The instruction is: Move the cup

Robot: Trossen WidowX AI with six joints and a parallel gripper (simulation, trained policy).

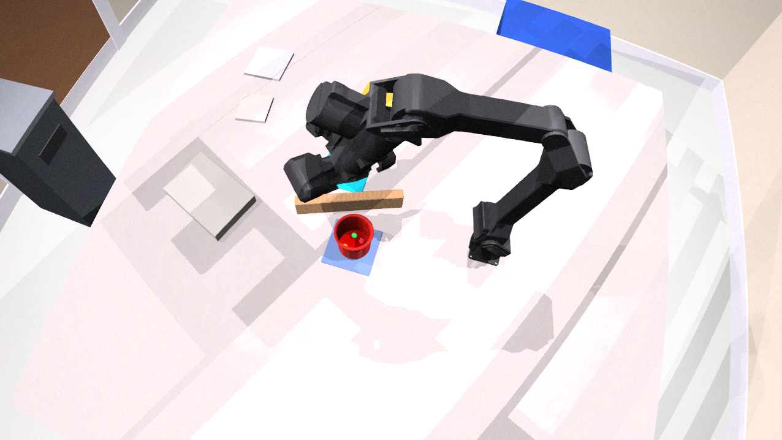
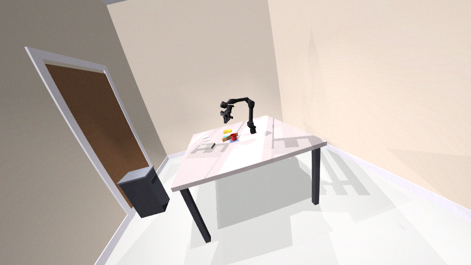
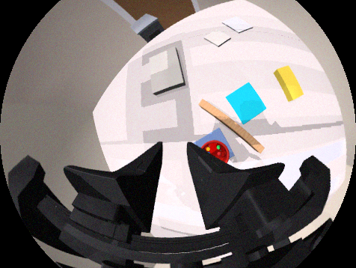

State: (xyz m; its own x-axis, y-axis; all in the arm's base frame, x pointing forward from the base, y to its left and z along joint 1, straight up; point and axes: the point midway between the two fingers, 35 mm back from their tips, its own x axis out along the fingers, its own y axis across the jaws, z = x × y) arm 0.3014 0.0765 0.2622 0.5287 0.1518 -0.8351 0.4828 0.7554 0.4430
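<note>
The red cup (image 1: 355,252) (image 2: 233,138) (image 3: 225,153) stands upright on the blue pad (image 1: 345,266) (image 3: 218,133). Green, red and yellow marbles lie inside it. The cyan pad (image 1: 352,184) (image 3: 246,102) lies beyond the wooden bar, with no cup on it; the arm partly covers it in the top view. My gripper (image 2: 225,122) (image 3: 174,146) is partly open, with nothing between its fingers. It hangs high above the table, clear of the cup. In the wrist view its right finger overlaps the cup's lower left edge. Its fingertips are hidden in the top view.
The wooden bar (image 1: 350,201) (image 3: 232,126) lies between the two pads. A yellow block (image 2: 227,131) (image 3: 291,84) lies past the cyan pad. A thick grey slab (image 1: 208,199) (image 3: 170,72) and two thin white tiles (image 1: 269,62) (image 1: 254,108) (image 3: 238,24) (image 3: 218,38) lie farther off.
</note>
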